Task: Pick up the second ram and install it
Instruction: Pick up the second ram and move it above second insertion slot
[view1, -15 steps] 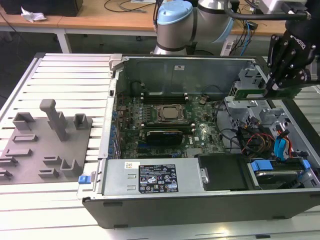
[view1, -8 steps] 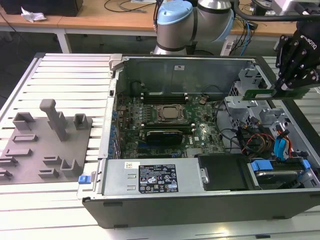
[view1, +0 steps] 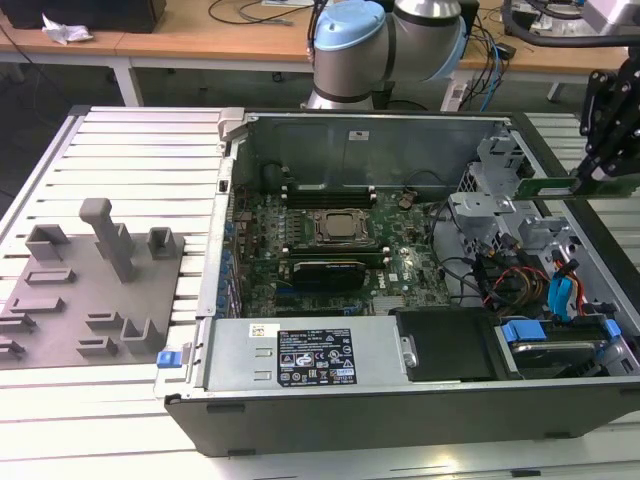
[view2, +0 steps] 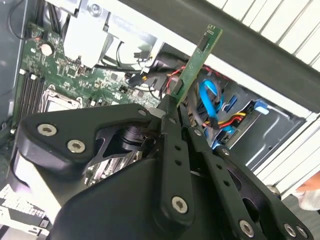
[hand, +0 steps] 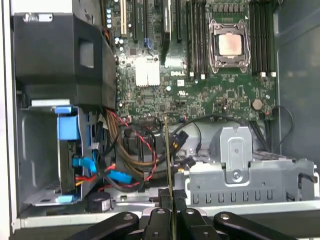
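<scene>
My gripper (view1: 592, 176) hangs over the open computer case's side on the exterior view's right, shut on the second ram (view1: 548, 187), a narrow green stick that juts out level toward the case. In the second wrist view the ram (view2: 198, 57) sticks out past the shut gripper (view2: 172, 102) above the cables. The first wrist view shows the ram (hand: 168, 160) edge-on, rising from the gripper (hand: 171, 196). The CPU socket (view1: 340, 228) with memory slots (view1: 325, 196) beside it lies well away, in the middle of the motherboard (hand: 200, 95).
Grey fixture blocks (view1: 95, 290) sit on the slatted table at the exterior view's left. Inside the case are a metal drive cage (hand: 240, 165), red, yellow and blue cables (view1: 530, 285), a black shroud (hand: 60, 55) and the power supply (view1: 310, 355). The arm's base (view1: 385, 45) stands behind.
</scene>
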